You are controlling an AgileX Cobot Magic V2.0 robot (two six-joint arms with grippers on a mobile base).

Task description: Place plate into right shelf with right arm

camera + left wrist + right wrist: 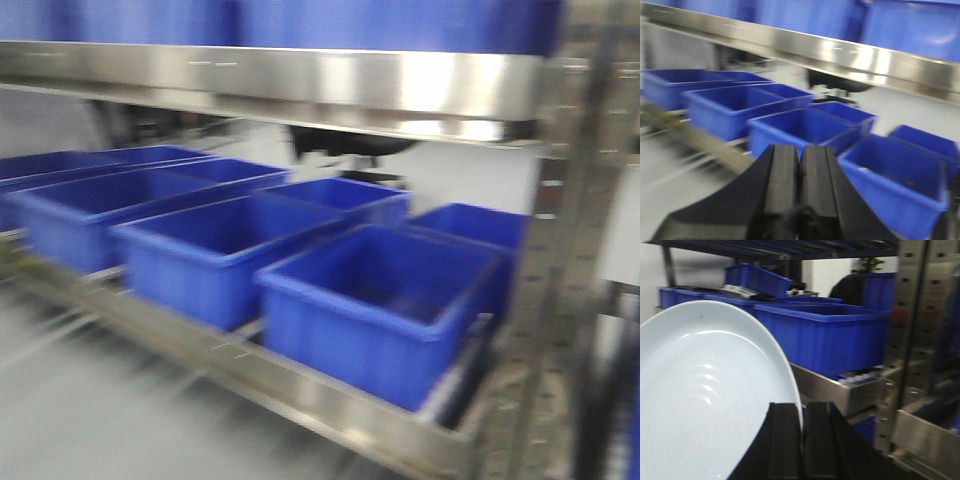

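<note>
Your right gripper (801,440) clamps the rim of the plate (705,400), which stands on edge to its left, with the right shelf (840,392) and its blue bin (825,337) ahead.

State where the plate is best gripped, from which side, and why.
Grip the plate at its rim, coming edge-on, one jaw on each face, as the right claw does. It is wide, shallow and thin, so only the rim fits between the jaws.

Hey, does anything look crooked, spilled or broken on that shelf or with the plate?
Nothing stands out. The blue bins sit in even rows on the steel shelf, and the plate pinched in the right gripper looks whole. Blur could hide small flaws.
</note>
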